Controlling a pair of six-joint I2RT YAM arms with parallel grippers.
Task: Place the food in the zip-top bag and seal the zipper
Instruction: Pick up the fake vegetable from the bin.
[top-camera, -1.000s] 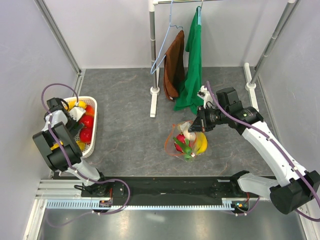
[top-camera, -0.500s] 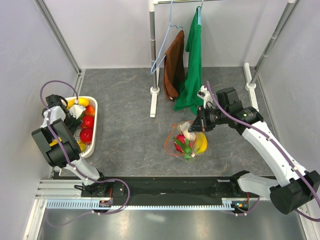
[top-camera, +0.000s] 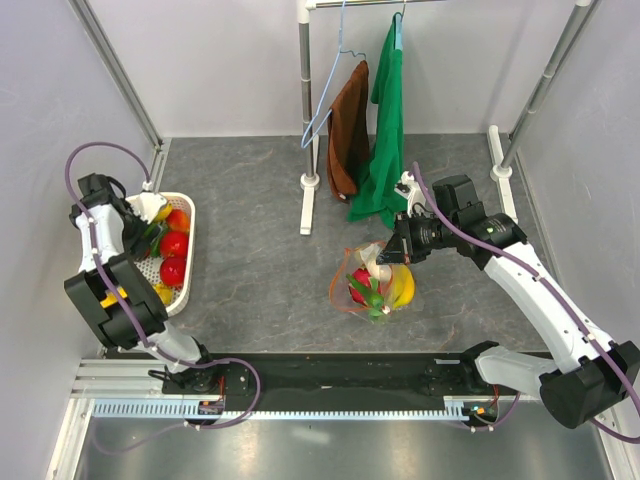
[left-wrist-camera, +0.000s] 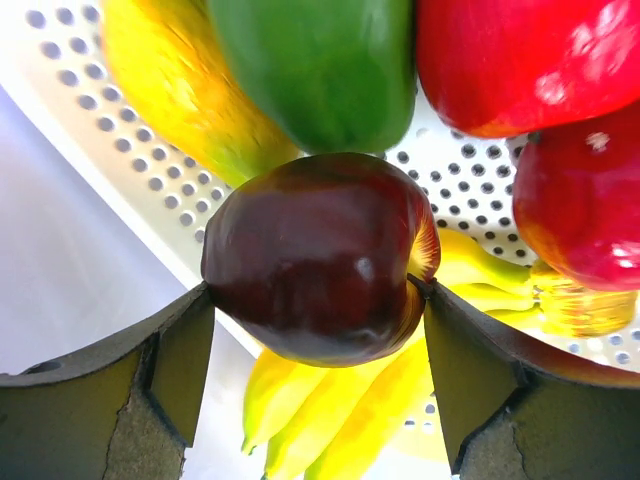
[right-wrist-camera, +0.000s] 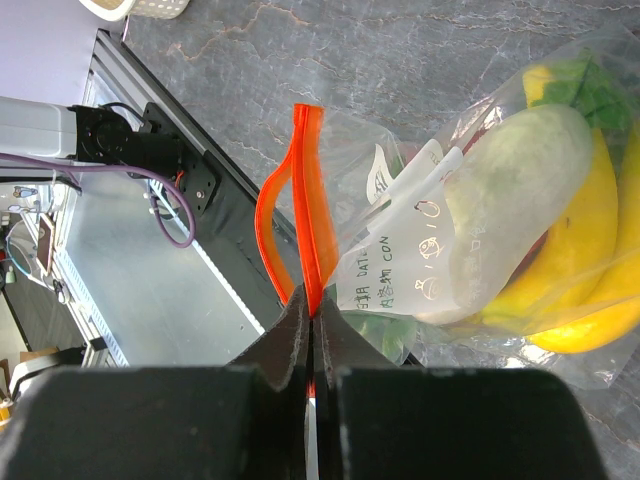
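Note:
My left gripper (left-wrist-camera: 318, 300) hangs over the white basket (left-wrist-camera: 130, 140), shut on a dark red apple (left-wrist-camera: 315, 240) that touches both fingers. Under it lie a yellow banana bunch (left-wrist-camera: 340, 410), a green pepper (left-wrist-camera: 320, 70) and red pieces (left-wrist-camera: 500, 60). From above, the left gripper (top-camera: 148, 225) is at the basket's (top-camera: 185, 275) left side. My right gripper (right-wrist-camera: 312, 310) is shut on the red-orange zipper (right-wrist-camera: 310, 180) of the zip-top bag (right-wrist-camera: 440, 220), holding its mouth up. Inside are a whitish round piece (right-wrist-camera: 520, 190) and a banana (right-wrist-camera: 580, 310). The bag (top-camera: 375, 285) sits mid-table.
A clothes rack (top-camera: 308, 190) stands at the back with a brown cloth (top-camera: 348, 130), a green cloth (top-camera: 385, 130) and a hanger (top-camera: 322, 110). The black base rail (top-camera: 330, 375) runs along the near edge. Grey walls close in both sides.
My left jaws have closed from wide open onto the dark red apple, and the left wrist has risen over the basket. The right arm and bag have not moved.

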